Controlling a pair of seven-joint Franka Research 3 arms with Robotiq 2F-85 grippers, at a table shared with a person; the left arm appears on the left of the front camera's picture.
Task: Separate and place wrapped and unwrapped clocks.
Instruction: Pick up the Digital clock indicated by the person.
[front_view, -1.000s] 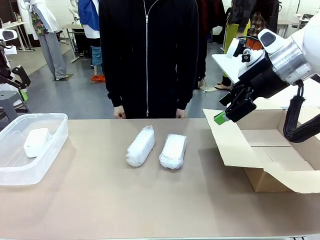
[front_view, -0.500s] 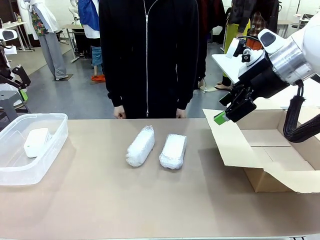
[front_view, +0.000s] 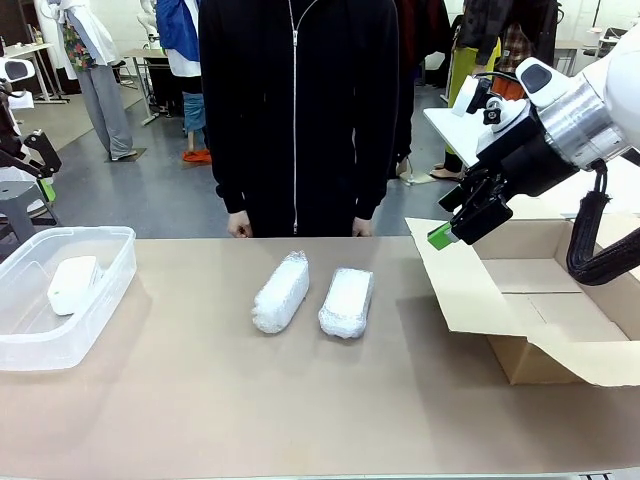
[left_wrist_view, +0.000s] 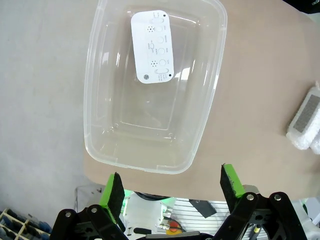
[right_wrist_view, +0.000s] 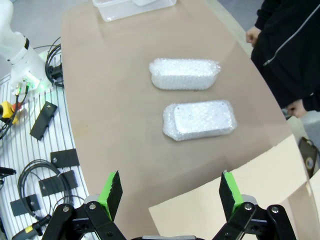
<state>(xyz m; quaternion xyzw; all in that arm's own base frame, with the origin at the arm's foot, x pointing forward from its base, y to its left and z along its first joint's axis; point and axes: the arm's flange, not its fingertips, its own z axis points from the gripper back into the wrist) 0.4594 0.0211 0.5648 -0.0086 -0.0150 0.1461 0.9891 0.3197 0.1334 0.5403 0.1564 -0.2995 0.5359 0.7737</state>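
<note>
Two wrapped clocks in bubble wrap lie side by side mid-table: one (front_view: 281, 292) to the left, one (front_view: 346, 301) to the right. They also appear in the right wrist view (right_wrist_view: 185, 74) (right_wrist_view: 199, 120). The unwrapped clock (front_view: 73, 284), a smooth white block, lies inside a clear plastic bin (front_view: 112, 288) at the left; from above it is at the bin's far end (left_wrist_view: 152, 47). My left gripper (left_wrist_view: 171, 175) hovers open above the bin's (left_wrist_view: 95, 100) near edge, holding nothing. My right gripper (front_view: 450, 225) hangs open and empty above the cardboard box's flap (right_wrist_view: 170, 176).
An open cardboard box (front_view: 560, 320) stands at the right, its flap (front_view: 455, 280) spread toward the middle. A person in black stands at the far edge, hands (front_view: 238, 227) at the table's rim. A wrapped clock (left_wrist_view: 305, 120) shows at the left wrist view's right edge.
</note>
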